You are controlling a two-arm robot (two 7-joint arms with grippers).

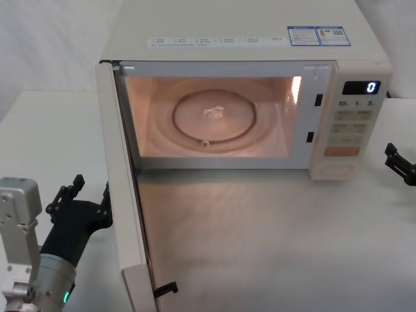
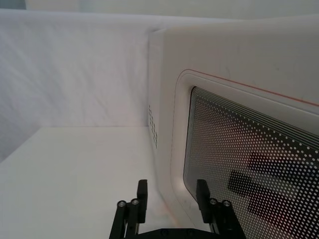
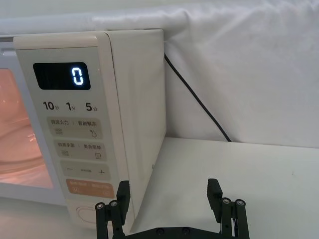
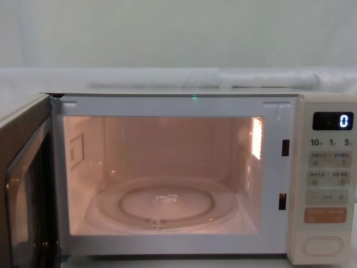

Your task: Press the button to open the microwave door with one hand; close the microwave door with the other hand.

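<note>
**Door open, closing still to do**

Door (image 1: 125, 195) swung fully out, standing edge-on toward the robot, cavity lit, glass turntable (image 1: 214, 120) bare. First half of the task judged done: button (image 4: 321, 245) pressed, latch released. Second half not yet begun: door to be pushed shut.

Left hand (image 1: 81, 195) just beside the door's outer face, on the side away from the cavity, low and near the free edge. Fingers (image 2: 141, 191) spread apart, gripping nothing. Seen from the left wrist, dotted window (image 2: 249, 164) close ahead of the hand and to one side, one finger near the pink-outlined frame, contact impossible to confirm. Well placed, by the look of it, for a sideways push toward the cavity.

Right hand (image 1: 400, 162) off to the side of the control panel (image 1: 351, 123), beyond the microwave's right wall, clear of the keys. Fingers (image 3: 214, 191) parted and empty. Button off to the left of that hand and toward the panel's bottom, below the orange key (image 3: 90, 188), not touched. Both hands above the pale surface (image 1: 273, 240).
</note>
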